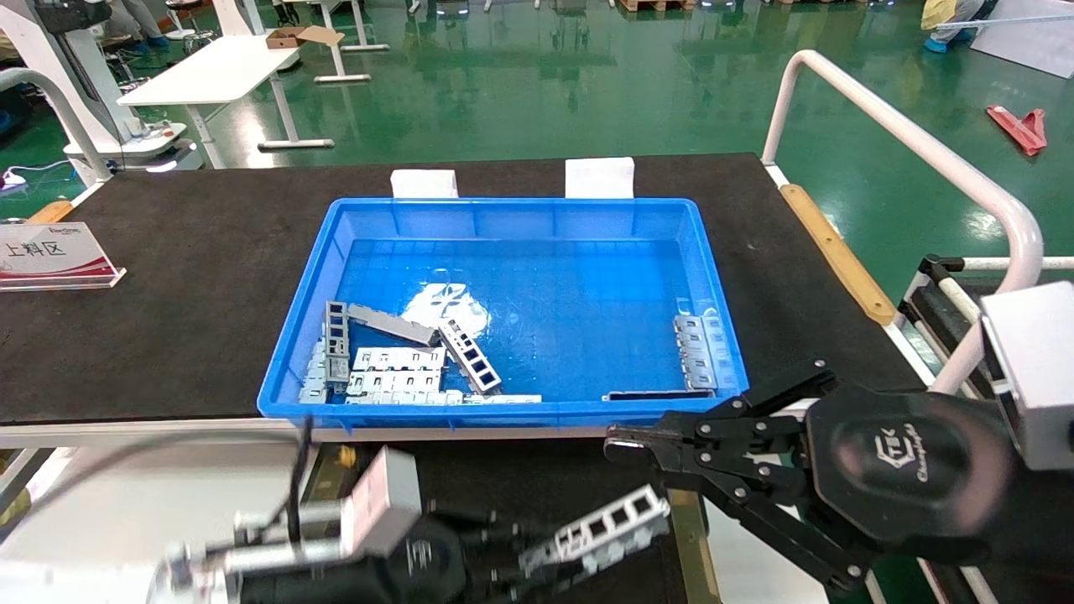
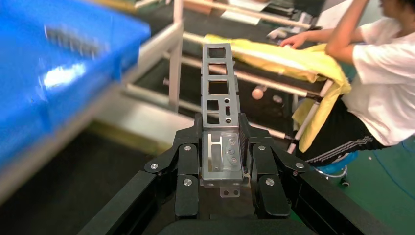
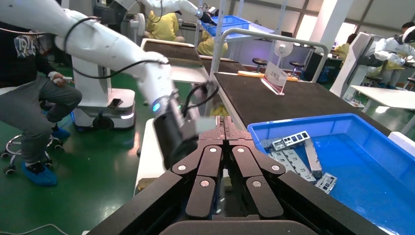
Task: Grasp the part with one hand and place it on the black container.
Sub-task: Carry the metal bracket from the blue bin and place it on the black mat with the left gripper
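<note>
My left gripper (image 1: pixel 513 560) is shut on the part (image 1: pixel 600 528), a silver-grey channel bracket with a row of rectangular windows. It holds the part well above the black container (image 1: pixel 503 474), the black panel with brass-coloured strips just in front of the blue bin. In the left wrist view the part (image 2: pixel 220 88) sticks out straight from between the closed fingers of the left gripper (image 2: pixel 221 129). My right gripper (image 1: pixel 623 445) is shut and empty, hovering near the bin's front right corner; it also shows in the right wrist view (image 3: pixel 225 128).
The blue bin (image 1: pixel 503 413) holds another windowed bracket (image 1: pixel 470 356) and flat silver plates (image 1: pixel 394 369) at its front left, and more plates (image 1: pixel 696 352) at its right. A sign (image 1: pixel 54 252) stands far left. A white rail (image 1: pixel 923 151) runs along the right.
</note>
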